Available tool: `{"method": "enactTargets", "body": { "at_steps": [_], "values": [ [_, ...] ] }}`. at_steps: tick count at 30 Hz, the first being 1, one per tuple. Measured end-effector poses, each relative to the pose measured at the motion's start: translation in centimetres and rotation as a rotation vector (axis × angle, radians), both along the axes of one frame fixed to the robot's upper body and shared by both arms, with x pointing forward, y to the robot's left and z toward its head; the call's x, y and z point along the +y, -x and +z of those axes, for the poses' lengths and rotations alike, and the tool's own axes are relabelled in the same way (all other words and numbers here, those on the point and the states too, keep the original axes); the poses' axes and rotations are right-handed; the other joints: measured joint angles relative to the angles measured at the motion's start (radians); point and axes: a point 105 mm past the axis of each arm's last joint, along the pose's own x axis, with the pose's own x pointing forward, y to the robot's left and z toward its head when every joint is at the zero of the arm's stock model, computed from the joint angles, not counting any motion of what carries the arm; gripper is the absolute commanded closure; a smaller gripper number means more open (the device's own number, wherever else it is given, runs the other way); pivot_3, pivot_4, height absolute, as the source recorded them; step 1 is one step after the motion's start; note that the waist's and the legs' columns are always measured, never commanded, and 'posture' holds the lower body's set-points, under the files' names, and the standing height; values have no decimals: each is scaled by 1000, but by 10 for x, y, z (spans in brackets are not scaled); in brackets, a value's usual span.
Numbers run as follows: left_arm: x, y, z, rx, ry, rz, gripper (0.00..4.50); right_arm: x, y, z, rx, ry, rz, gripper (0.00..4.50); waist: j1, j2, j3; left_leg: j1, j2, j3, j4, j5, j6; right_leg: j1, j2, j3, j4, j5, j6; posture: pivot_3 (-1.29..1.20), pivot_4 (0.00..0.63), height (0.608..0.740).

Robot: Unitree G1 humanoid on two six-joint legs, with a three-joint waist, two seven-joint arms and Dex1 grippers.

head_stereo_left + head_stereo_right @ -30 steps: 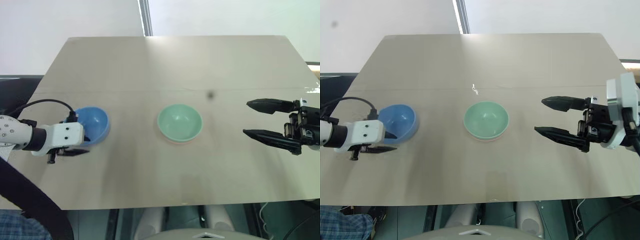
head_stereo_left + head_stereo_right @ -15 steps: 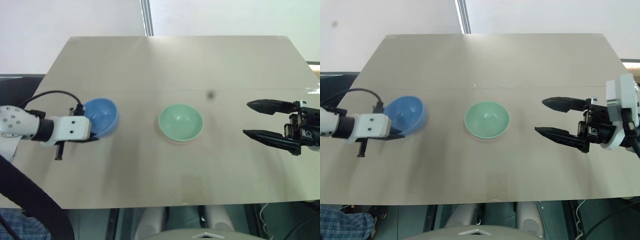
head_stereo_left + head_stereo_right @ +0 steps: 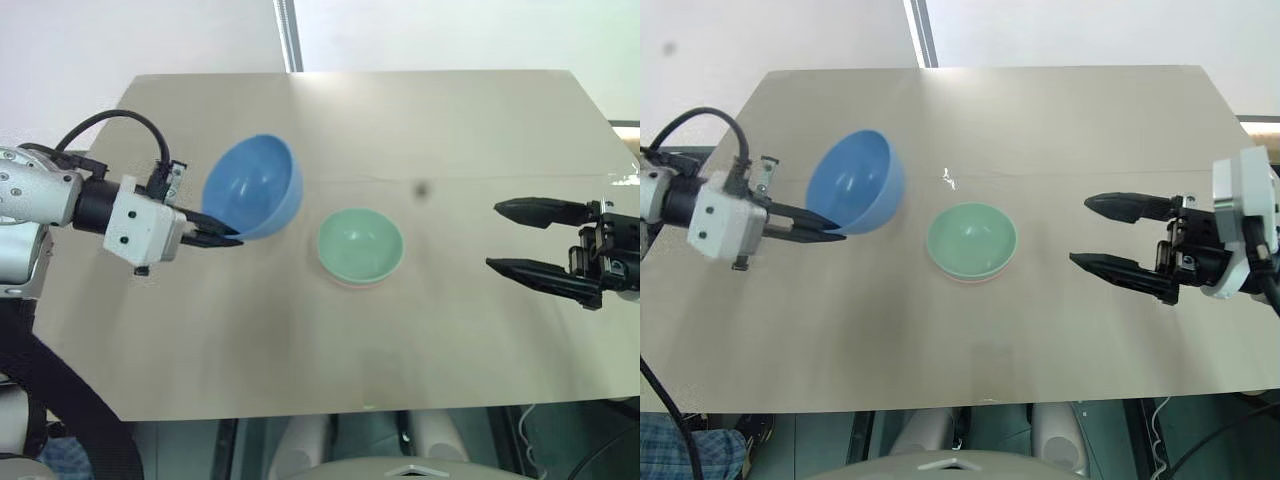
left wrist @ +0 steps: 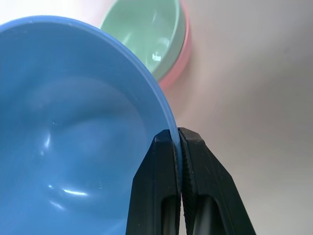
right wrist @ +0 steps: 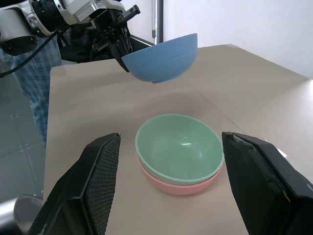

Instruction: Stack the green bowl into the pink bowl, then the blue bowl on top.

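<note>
Left gripper (image 3: 228, 236): fingers closed on the rim of the blue bowl (image 3: 254, 187), one finger inside the wall and one outside, as the left wrist view shows. The bowl is held clear of the tan table (image 3: 330, 370), tilted so that its opening faces the head camera. It hangs to the robot's left of the stacked pair, near it but not touching; whether any part of it overhangs the pair cannot be told.

Right gripper (image 3: 492, 236): fingers spread wide apart, nothing between them, pointing towards the table centre from the robot's right. It stands well apart from the bowls. In the right wrist view the stacked pair sits framed between its two black fingers (image 5: 100, 176).

Green bowl (image 3: 360, 245): upright, nested inside the pink bowl (image 5: 177, 186), near the middle of the table. The pink bowl shows as a thin salmon band below the green rim. The green bowl is empty, with a small glint of light on the green floor.

Table surface: bare beyond the stacked pair. A black cable (image 3: 115, 121) loops above the left wrist.
</note>
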Motion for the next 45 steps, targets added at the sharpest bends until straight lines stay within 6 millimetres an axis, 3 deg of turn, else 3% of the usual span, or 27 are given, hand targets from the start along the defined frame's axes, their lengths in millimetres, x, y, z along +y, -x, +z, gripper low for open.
{"method": "enactTargets", "body": {
  "at_steps": [7,10,18,23,28,29,36,39,41,43,45],
  "values": [
    [-51,-4,9,-92,180,-170,4486,2,0,0,-11,-6,-7,874,4,-1,0,-1,-1,1,2,0,0,2,0,-2,0,0,0,0,150,740],
    [-64,-8,1,-94,186,-198,4486,2,-1,1,-15,-13,-14,874,-1,-1,0,0,-1,0,2,0,0,2,0,-1,0,0,0,0,150,740],
    [-80,-14,4,-111,211,-227,4486,3,-1,1,-25,-15,-13,874,0,-1,0,1,-1,0,2,0,0,3,0,-2,0,0,0,0,150,740],
    [-82,-17,-1,-97,201,-227,2620,5,0,1,-30,-14,-14,874,1,-1,0,1,-1,-1,2,0,0,3,0,-2,0,0,0,0,150,740],
    [-82,-17,-2,-95,195,-232,637,5,1,0,-25,-11,-14,874,2,-1,0,2,-1,-3,2,0,0,4,0,-2,0,0,0,0,150,740],
    [-81,-16,-3,-91,186,-236,59,5,1,0,-27,-10,-13,874,1,-1,0,2,-1,-3,2,0,0,4,0,-2,0,0,0,0,150,740],
    [-78,-13,-2,-58,185,-248,59,6,0,0,-29,-11,-19,874,2,-1,0,3,-1,-4,2,0,0,5,0,-2,0,0,0,0,150,740],
    [-66,-17,3,-11,172,-165,59,6,0,0,-29,-11,-19,874,-1,-1,0,3,-1,-4,2,0,0,5,0,-2,0,0,0,0,150,740],
    [-40,-18,15,57,194,-37,59,6,1,0,-29,-12,-15,874,-1,-1,0,4,-1,-4,2,0,0,5,0,-2,0,0,0,0,150,740],
    [-31,-19,14,82,202,7,59,5,1,0,-26,-12,-15,874,-1,-1,0,4,-1,-5,2,0,0,6,0,-3,0,0,0,0,150,740],
    [-3,-25,6,233,217,187,59,4,1,-1,-16,-14,-9,874,-6,-1,0,5,-1,-4,1,0,0,6,1,-2,0,0,0,0,150,740]
  ]
}}
